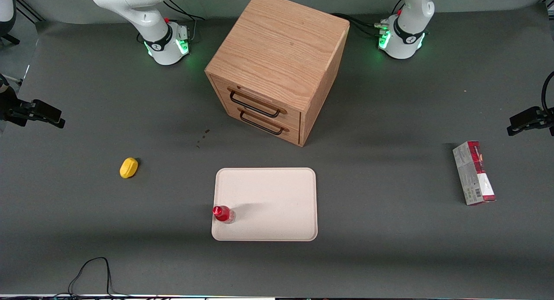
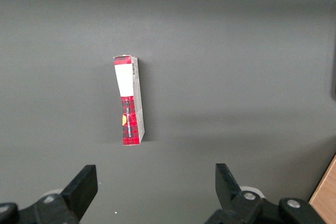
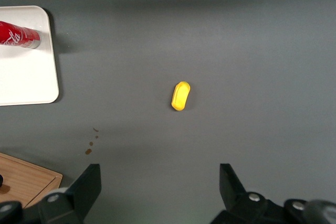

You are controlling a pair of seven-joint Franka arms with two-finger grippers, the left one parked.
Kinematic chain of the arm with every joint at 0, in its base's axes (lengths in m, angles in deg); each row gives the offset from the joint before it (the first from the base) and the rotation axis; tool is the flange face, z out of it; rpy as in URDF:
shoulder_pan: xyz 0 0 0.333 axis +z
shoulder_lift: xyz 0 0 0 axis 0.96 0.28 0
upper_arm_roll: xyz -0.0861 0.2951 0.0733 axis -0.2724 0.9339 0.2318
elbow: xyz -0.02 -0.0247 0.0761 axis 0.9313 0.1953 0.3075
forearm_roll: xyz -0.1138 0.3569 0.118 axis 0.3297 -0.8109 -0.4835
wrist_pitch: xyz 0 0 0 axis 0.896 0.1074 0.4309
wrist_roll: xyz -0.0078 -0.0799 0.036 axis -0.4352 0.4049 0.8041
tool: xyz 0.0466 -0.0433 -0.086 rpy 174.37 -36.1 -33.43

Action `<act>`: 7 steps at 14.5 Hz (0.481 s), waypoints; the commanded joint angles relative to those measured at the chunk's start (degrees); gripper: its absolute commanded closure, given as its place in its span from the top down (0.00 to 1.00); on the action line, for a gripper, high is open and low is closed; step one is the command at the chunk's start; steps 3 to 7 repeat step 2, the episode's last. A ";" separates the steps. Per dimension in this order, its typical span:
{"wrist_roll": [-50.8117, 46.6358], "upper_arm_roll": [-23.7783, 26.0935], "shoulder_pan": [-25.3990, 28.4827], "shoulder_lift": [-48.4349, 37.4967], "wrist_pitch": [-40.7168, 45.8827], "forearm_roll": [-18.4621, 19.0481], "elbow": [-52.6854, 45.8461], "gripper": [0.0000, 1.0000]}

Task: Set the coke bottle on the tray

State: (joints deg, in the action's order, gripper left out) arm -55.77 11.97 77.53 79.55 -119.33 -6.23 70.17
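On the tray (image 1: pixel 277 191), at the corner nearest the front camera and toward the working arm's end of the table, the coke bottle (image 1: pixel 223 214) stood upright, its red cap up and its clear base just inside the low rim. Most of the tray's cream surface lay bare, with a soft shadow stretching from the bottle across it. A little farther from the camera, out on the grey table (image 1: pixel 389 256) toward the working arm's end, a small yellow lump (image 1: pixel 129 167) lay by itself, well apart from the tray. Toward the parked arm's end of the table, a red-and-grey carton (image 1: pixel 473 173) lay flat. Farther still from the camera stood a wooden cabinet (image 1: pixel 277 66), its two drawers with dark handles turned at an angle toward the tray. The gripper (image 3: pixel 160 182) hung high above the table, roughly over the yellow lump, its two dark fingers (image 3: pixel 84 184) spread wide and holding nothing. Seen from the right wrist camera, the yellow lump sat on the table roughly in line with the gap between the fingers, while the bottle and its tray corner lay well off to one side of the jaws, clear of them and untouched.
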 commanded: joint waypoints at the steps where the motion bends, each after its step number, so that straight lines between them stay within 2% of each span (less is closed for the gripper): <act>1: 0.86 -0.57 0.34 -1.63 -0.40 -0.93 1.46 1.00; 7: 0.94 -0.57 0.34 -1.63 -0.31 -0.85 1.37 1.00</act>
